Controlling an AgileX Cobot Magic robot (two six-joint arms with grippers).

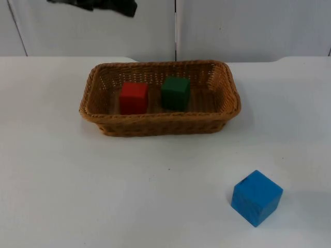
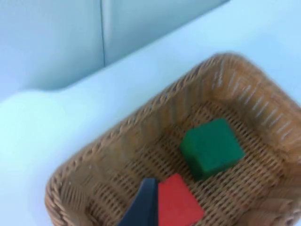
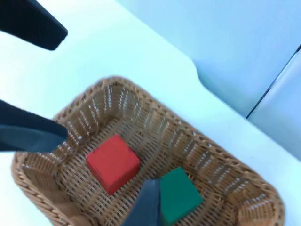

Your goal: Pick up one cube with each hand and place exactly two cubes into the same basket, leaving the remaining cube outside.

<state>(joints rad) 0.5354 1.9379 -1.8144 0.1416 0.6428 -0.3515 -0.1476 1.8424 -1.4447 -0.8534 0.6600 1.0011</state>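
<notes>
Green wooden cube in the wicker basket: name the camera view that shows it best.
The left wrist view: the green wooden cube lies whole and unobstructed in the brown wicker basket. The top view also shows it whole, but smaller. In the right wrist view a black fingertip covers its edge.

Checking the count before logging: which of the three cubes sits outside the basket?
The blue cube, alone on the white table. The red cube and the green cube lie side by side inside the wicker basket.

Bright even light, blurred wrist views
</notes>
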